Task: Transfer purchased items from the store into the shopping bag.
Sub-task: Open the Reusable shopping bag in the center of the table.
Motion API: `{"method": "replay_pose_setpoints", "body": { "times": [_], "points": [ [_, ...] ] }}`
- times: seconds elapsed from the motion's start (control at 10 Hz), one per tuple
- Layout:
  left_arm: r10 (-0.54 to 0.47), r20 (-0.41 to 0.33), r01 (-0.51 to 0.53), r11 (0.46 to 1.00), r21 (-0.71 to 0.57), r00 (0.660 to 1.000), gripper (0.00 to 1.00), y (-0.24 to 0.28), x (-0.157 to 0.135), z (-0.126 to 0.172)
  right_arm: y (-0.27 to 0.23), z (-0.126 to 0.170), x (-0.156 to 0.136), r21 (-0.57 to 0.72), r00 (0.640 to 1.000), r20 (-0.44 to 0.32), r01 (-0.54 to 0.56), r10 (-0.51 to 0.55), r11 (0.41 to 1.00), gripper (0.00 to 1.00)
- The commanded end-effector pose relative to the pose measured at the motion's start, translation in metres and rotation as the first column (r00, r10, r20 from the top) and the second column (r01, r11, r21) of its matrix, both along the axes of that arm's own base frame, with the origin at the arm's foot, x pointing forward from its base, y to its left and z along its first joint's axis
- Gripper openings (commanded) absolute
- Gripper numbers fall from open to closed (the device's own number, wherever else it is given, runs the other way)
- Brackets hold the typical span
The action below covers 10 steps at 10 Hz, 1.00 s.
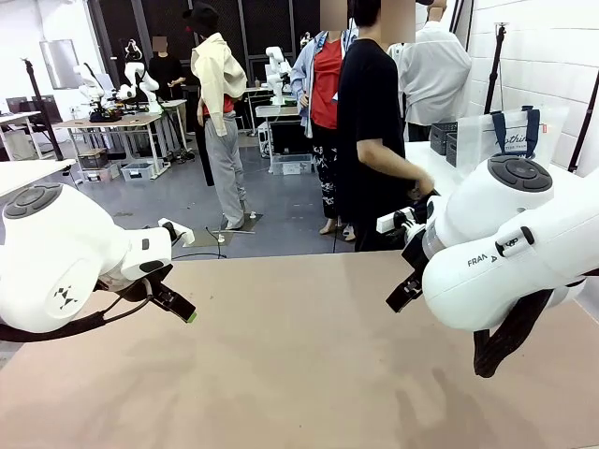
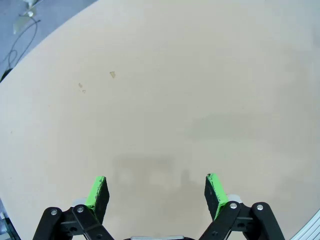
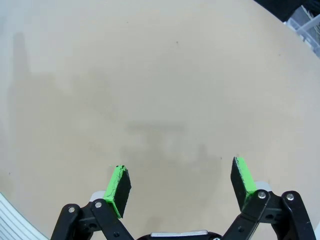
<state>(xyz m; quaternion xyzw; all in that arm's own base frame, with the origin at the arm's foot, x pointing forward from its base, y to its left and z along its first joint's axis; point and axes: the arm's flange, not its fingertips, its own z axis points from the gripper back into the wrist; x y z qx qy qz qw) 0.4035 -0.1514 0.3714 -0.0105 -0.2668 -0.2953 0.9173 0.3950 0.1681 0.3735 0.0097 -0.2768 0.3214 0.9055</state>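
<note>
Bag [image 1: 510, 142] is standing upright on the white counter [image 1: 440, 165] at the far right, well apart from both claws. Its navy handles [image 1: 499, 131] are rising from the top edge and its mouth is facing up. Its printed face is looking toward the robot, its width is running across the picture, and its lower part is hiding behind the right arm. I cannot tell what is lying inside through the plastic. Dark lattice baskets [image 1: 444, 137] are sitting just beside it on its left, and their contents are too dim to make out.

A person [image 1: 370, 112] in black is standing at the far edge of the beige counter [image 1: 299, 374], with one hand [image 1: 423, 190] reaching toward the white counter.

The left claw [image 2: 157, 186] is hanging over bare beige counter, released, its green pads [image 2: 96, 192] standing wide apart and gripping nothing. The right claw [image 3: 180, 181] is hovering over another bare stretch, likewise released and gripping nothing.
</note>
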Motion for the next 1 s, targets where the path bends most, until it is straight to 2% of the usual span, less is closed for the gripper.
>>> {"method": "replay_pose_setpoints", "body": {
  "times": [0.0,0.9],
  "points": [
    [0.001,0.000,-0.001,1.000,0.000,1.000,1.00,0.0006,0.0002,0.0000,-0.0001,0.0000,0.0000,0.000,1.000,0.000,0.000,0.000,1.000,1.00],
    [0.001,0.000,-0.001,1.000,0.000,1.000,1.00,0.0006,0.0002,0.0000,-0.0001,0.0000,0.0000,0.000,1.000,0.000,0.000,0.000,1.000,1.00]
  ]
}}
